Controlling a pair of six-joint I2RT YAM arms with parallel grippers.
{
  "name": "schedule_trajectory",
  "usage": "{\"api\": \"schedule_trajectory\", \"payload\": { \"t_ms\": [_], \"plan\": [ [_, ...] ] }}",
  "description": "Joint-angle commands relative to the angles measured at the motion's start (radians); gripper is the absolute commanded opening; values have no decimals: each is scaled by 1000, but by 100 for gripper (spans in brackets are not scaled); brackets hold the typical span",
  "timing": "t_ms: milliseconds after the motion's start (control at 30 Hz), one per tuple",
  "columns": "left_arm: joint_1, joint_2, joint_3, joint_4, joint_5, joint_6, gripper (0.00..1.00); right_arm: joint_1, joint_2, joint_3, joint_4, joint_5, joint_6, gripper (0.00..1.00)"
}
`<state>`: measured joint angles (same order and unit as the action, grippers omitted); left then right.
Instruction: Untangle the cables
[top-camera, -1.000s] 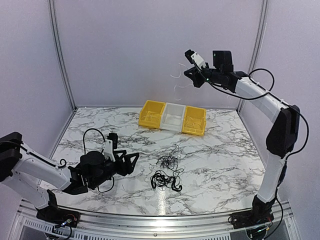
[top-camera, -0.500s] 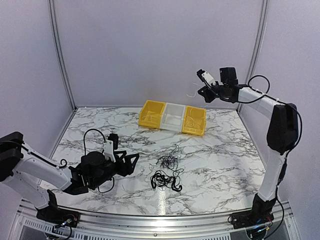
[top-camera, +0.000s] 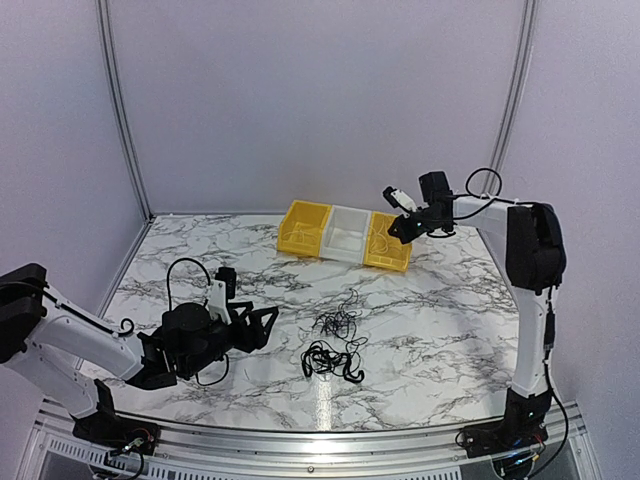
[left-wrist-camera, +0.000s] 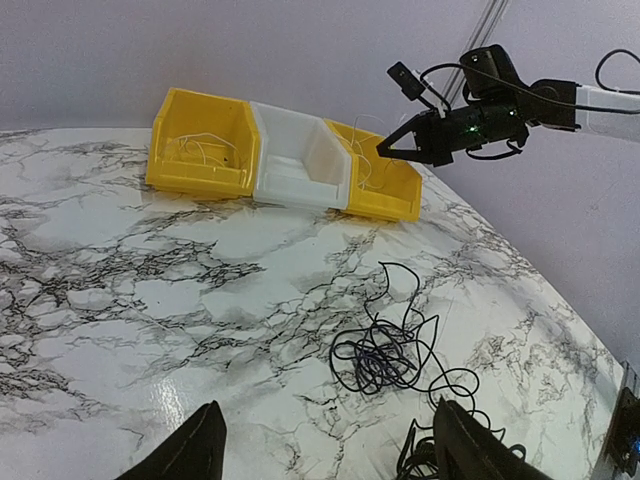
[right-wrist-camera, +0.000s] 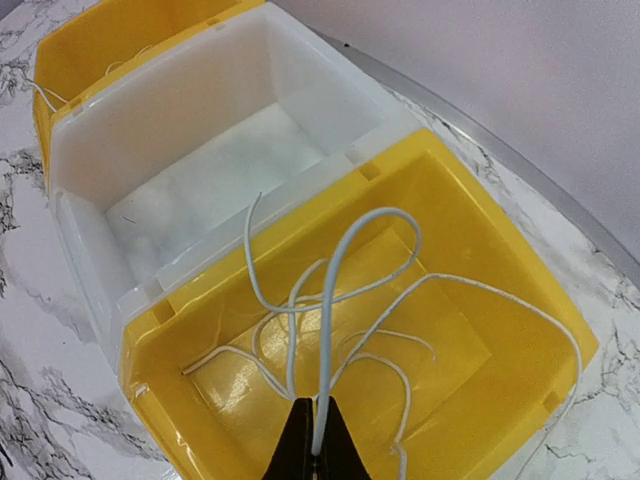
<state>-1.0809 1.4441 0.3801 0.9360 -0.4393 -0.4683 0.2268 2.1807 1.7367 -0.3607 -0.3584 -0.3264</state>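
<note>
Two loose knots of black cables lie mid-table, one (top-camera: 335, 322) farther off and one (top-camera: 330, 360) nearer; the left wrist view shows them (left-wrist-camera: 385, 355) just ahead. My left gripper (top-camera: 265, 325) (left-wrist-camera: 328, 408) rests low to their left, open and empty. My right gripper (top-camera: 396, 234) (right-wrist-camera: 318, 440) is shut on a whitish cable (right-wrist-camera: 335, 300). It hangs just above the right yellow bin (top-camera: 388, 255) (right-wrist-camera: 520, 340), and the cable's loops drop inside that bin. The left wrist view also catches that gripper (left-wrist-camera: 385, 150) over the bin.
Three bins stand in a row at the back: a left yellow bin (top-camera: 303, 228) with thin whitish wires in it (left-wrist-camera: 195, 150), a white middle bin (top-camera: 347, 233) (right-wrist-camera: 200, 130), and the right yellow one. Pale walls enclose the table.
The right arm has come down from high up, carrying the whitish cable to just over the right yellow bin. The left arm and the black cables have not moved.
</note>
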Motion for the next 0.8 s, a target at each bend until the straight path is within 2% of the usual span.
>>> {"api": "schedule_trajectory", "payload": {
  "t_ms": [0, 67, 367, 467, 633, 767],
  "plan": [
    [-4, 6, 7, -17, -13, -11, 74, -2, 6, 65, -26, -11, 51, 0],
    [-4, 9, 6, -17, -13, -16, 74, -1, 6, 73, -43, -17, 55, 1],
    [-2, 18, 30, -19, -22, 16, 74, -1, -132, 65, -141, -3, 67, 42],
    [17, 15, 82, -86, -33, 13, 75, -1, -185, 49, -180, 25, 61, 53],
    [104, 54, 214, -218, 43, -68, 75, -15, -230, -7, -143, 104, 95, 54],
    [151, 97, 297, -243, 101, -110, 73, -57, -195, -26, -87, 105, 141, 44]
  ]
}}
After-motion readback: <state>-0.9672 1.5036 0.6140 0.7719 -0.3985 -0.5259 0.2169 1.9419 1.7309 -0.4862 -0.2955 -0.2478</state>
